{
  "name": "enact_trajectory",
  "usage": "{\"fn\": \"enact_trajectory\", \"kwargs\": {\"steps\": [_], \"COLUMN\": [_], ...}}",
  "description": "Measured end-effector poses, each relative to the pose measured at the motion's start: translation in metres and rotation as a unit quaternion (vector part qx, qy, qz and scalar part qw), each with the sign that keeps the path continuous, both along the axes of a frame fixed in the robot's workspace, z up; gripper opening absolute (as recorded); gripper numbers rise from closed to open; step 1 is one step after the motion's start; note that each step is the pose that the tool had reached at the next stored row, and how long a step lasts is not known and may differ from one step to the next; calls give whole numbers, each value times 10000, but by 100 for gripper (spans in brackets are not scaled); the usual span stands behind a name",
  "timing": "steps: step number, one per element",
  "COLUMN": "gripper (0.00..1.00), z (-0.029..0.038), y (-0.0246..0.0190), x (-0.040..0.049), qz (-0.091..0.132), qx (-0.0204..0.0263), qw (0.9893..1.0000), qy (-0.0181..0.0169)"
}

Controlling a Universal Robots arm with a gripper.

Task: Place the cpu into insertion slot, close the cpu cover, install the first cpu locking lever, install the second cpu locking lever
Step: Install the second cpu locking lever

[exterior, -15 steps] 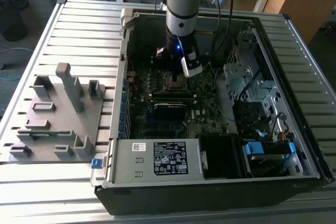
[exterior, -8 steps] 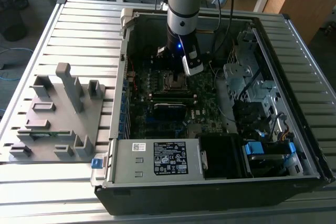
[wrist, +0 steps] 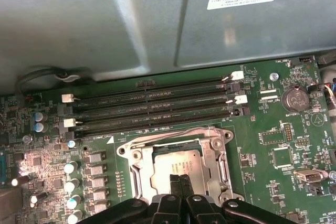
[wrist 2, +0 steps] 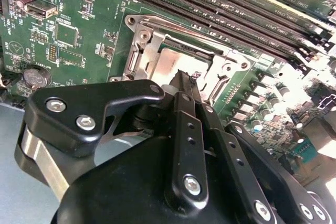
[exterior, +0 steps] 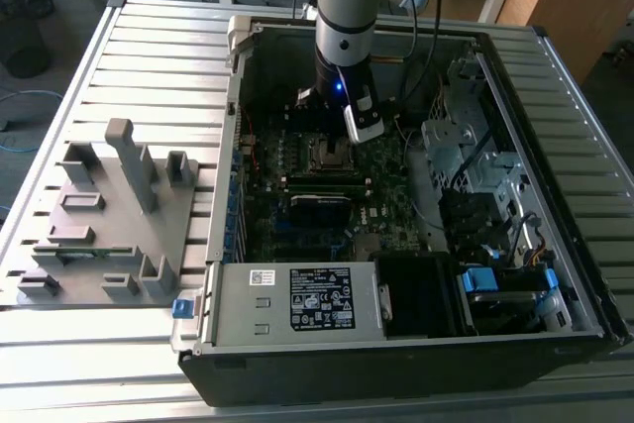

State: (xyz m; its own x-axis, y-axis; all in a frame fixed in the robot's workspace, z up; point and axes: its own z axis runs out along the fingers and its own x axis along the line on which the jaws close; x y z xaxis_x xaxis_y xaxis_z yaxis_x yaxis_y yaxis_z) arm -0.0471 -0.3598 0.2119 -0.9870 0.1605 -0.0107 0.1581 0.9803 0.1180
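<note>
Hovering low over the board inside the open case [exterior: 416, 274], the gripper [wrist: 180, 182] has its fingers pressed together, holding nothing, their tips just above the cpu [wrist: 176, 163]; the cpu lies flat in the slot [wrist: 137, 174], its silver top showing through the window of the cover [wrist: 210, 148], which appears folded down around it. Judged from both wrist views, clenched fingers suit pushing at the frame rather than gripping; I cannot tell whether either lever is latched.
</note>
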Motion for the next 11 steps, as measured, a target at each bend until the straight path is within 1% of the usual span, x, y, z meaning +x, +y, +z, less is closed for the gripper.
{"fn": "enact_trajectory", "kwargs": {"steps": [6,8,9,11], "gripper": [10,10,10,10], "z": [1,23,34,42], "y": [3,3,5,8], "x": [24,24,24,23], "qz": [2,2,1,2], "qx": [-2,-5,-28,-116], "qw": [10000,10000,10000,9999], "qy": [0,0,-1,0]}}
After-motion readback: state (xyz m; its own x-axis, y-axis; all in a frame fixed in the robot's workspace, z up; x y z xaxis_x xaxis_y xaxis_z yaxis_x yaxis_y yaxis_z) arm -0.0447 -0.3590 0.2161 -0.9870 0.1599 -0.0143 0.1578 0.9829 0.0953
